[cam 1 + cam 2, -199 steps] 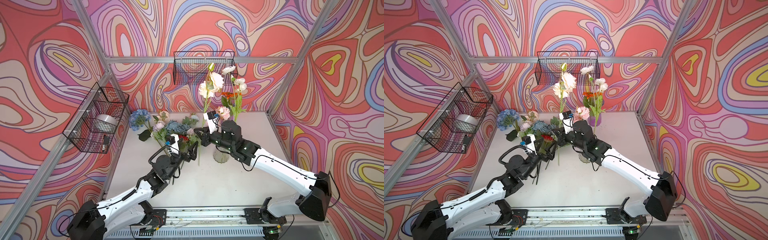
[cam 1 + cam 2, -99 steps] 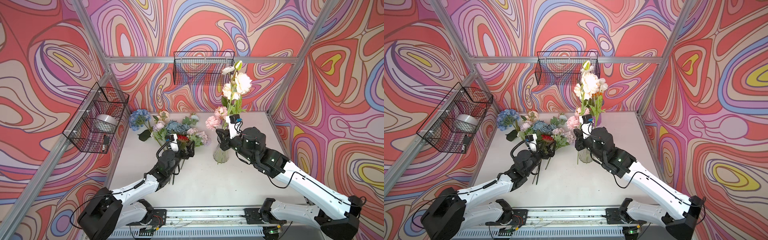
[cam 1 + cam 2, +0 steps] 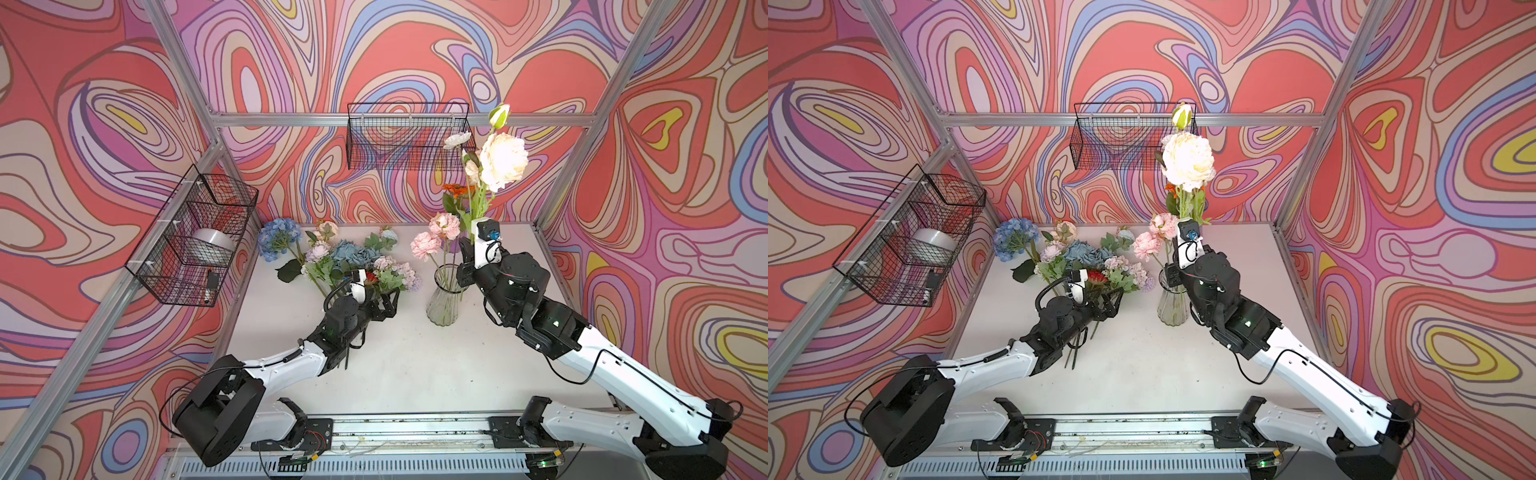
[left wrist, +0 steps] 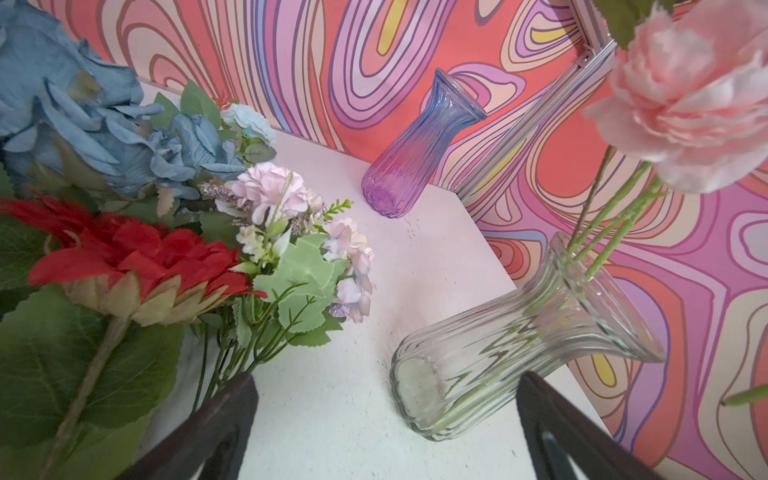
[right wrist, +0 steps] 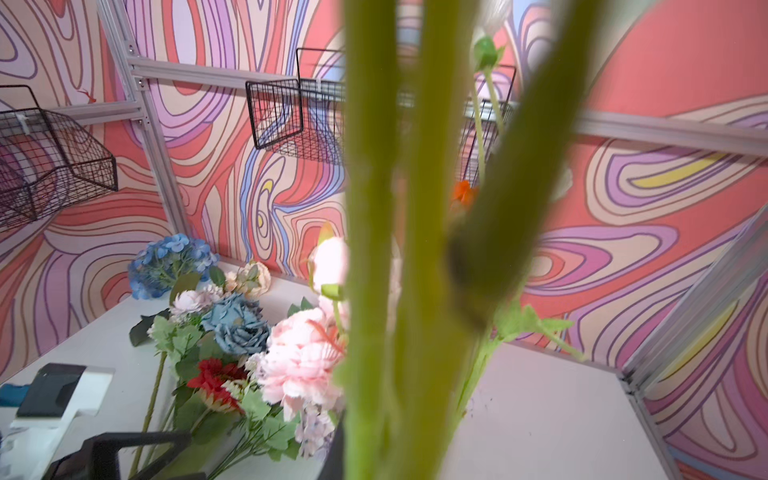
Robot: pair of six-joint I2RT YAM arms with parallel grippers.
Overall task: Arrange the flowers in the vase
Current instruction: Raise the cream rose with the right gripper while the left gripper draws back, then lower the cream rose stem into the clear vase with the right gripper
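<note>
The right gripper (image 3: 464, 262) is clamped on the stems of a tall cream flower (image 3: 503, 162), held upright at the clear vase (image 3: 444, 301), right of centre on the bench (image 3: 415, 365). Stem ends inside the mouth? Cannot tell.

Risk: the gripper sits just beside the rim, so sideways drift could tip the vase, which carries pink flowers (image 3: 432, 237). The heavy head may lever out on release.

The left gripper (image 3: 390, 303) gapes wide, empty, over the loose flowers (image 3: 345, 257); it may snag several stems.

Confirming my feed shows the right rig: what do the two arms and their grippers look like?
The left arm and right arm have white shells, black joints and looping black cables. The left gripper has black, triangular-framed fingers; the right gripper is black too.
</note>
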